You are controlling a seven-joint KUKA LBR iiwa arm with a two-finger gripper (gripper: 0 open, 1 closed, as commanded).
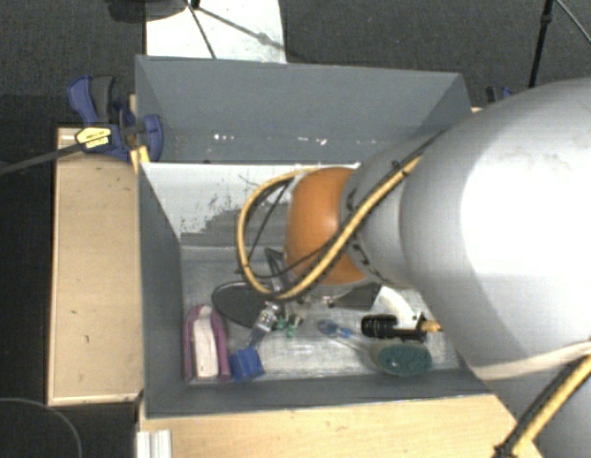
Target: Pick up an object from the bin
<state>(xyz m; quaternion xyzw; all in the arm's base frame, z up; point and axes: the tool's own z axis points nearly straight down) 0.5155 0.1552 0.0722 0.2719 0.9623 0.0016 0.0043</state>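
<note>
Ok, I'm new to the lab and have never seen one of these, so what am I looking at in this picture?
One camera looks down into a grey metal bin from above. The big silver shape coming in from the right is a robot arm. The orange cover and yellow cables are part of its wrist. Its claw is low over the bin floor, beside a dark grey disc; I cannot tell whether it grips anything. On the floor lie a purple and white bottle at the left, a blue piece, a black pen and a green disc.
</note>
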